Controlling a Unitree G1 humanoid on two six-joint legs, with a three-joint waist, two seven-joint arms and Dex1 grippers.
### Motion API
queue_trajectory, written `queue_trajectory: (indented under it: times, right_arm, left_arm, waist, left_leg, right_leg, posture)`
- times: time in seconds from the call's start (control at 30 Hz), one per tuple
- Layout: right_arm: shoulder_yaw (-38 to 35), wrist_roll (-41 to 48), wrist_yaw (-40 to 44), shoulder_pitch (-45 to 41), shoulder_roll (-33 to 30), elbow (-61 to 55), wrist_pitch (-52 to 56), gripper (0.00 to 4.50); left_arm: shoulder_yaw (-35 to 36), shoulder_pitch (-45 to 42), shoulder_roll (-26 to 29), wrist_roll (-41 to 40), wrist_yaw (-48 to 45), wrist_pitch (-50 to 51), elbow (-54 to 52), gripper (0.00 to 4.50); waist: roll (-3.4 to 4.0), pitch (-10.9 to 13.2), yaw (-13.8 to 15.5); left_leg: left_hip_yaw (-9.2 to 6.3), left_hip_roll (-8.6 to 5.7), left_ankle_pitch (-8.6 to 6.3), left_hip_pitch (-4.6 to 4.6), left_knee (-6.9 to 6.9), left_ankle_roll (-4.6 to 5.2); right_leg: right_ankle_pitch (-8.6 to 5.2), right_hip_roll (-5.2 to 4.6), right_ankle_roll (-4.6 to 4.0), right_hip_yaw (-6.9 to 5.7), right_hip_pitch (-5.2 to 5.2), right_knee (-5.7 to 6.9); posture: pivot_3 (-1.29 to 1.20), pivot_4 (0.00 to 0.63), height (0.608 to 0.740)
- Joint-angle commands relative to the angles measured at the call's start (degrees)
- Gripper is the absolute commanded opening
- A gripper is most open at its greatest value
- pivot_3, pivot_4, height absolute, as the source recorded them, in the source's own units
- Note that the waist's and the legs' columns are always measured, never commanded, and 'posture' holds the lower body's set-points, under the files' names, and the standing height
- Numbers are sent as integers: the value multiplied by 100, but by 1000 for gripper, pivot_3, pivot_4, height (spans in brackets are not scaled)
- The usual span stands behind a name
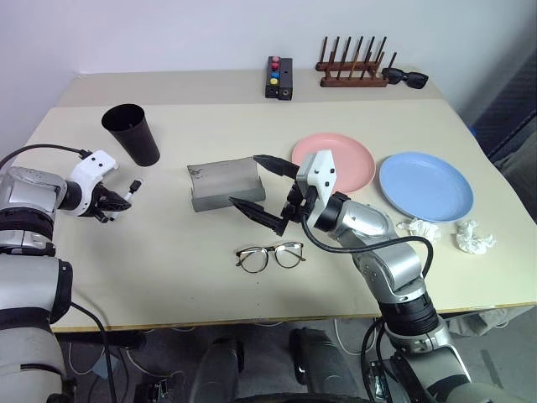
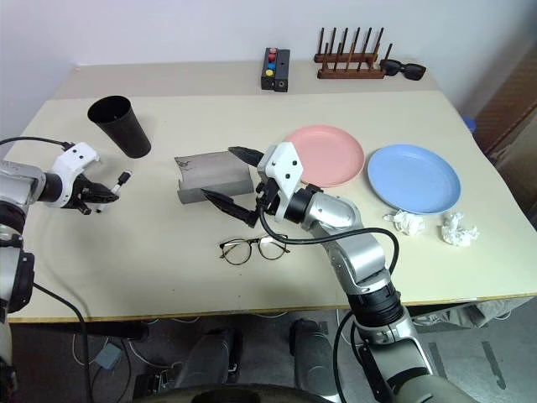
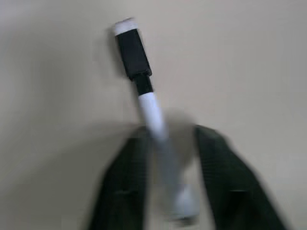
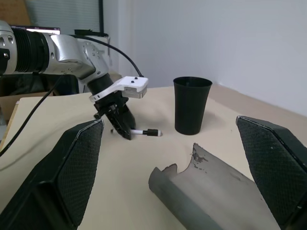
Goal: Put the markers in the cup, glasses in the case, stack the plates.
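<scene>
Left gripper (image 1: 117, 201): you've got it partly open around the marker (image 1: 132, 188), near the cup (image 1: 132, 133).
Right gripper (image 1: 260, 191): spread wide, beside the open case (image 1: 222, 185).
Glasses (image 1: 270, 256): on the table (image 1: 168, 269), just before the case.

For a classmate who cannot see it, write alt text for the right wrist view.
The left tool is partly open around a white marker low over the beige table, beside a black cup. In front lies the open grey case, framed by the right tool's two wide-open black fingers.
</scene>
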Motion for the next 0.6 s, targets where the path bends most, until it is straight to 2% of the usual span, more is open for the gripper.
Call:
queue_trajectory:
  times: [0.03,0.17,0.27,0.33,0.43,0.53,0.6]
  right_arm:
    - [-37,73,-19,-29,-7,-315,-24,4500]
    - [-26,77,-4,-45,2,-285,-32,4500]
    - [-29,60,14,-101,13,-205,-68,4500]
    - [-53,49,11,-139,13,-180,-90,4500]
    - [-127,21,-51,-265,55,-77,-150,4500]
    - [-155,-66,-159,-406,130,85,-276,4500]
    - [-137,-79,-161,-427,143,133,-320,4500]
  left_arm:
    - [38,84,-10,88,46,-29,65,57]
    - [274,283,25,-163,-192,-429,-375,57]
    - [916,665,-25,-1045,-884,-344,-1552,57]
    - [1321,967,-75,-1524,-957,-123,-2345,57]
    - [2017,1322,-301,-2234,-526,341,-3441,57]
    - [2929,1443,-988,-3064,426,300,-4399,57]
    - [3261,1346,-1320,-3318,1053,343,-4670,57]
  waist:
    - [0,0,-7]
    - [0,0,6]
    - [-5,3,18]
    - [-9,5,20]
    - [-10,5,4]
    - [-9,6,2]
    - [-9,5,2]
  left_leg:
    - [0,1,0,0,0,0]
    - [-1,2,0,-1,0,0]
    - [-1,2,0,-8,1,-1]
    - [-2,6,0,-16,2,-1]
    - [-4,11,0,-22,2,-2]
    - [-8,11,0,-16,0,-2]
    - [-9,11,0,-16,1,-2]
  right_leg:
    - [0,1,0,0,0,0]
    - [0,-1,-2,0,0,0]
    - [0,-8,-1,0,-2,-4]
    - [1,-13,-2,-1,-5,-8]
    - [2,-21,-1,-1,-11,-9]
    - [2,-22,0,-2,-11,-5]
    - [3,-20,0,-4,-10,-3]
  posture:
    - [0,150,735]
    - [0,150,735]
    - [0,150,735]
    - [0,150,735]
    - [0,150,735]
    - [0,150,735]
    - [0,150,735]
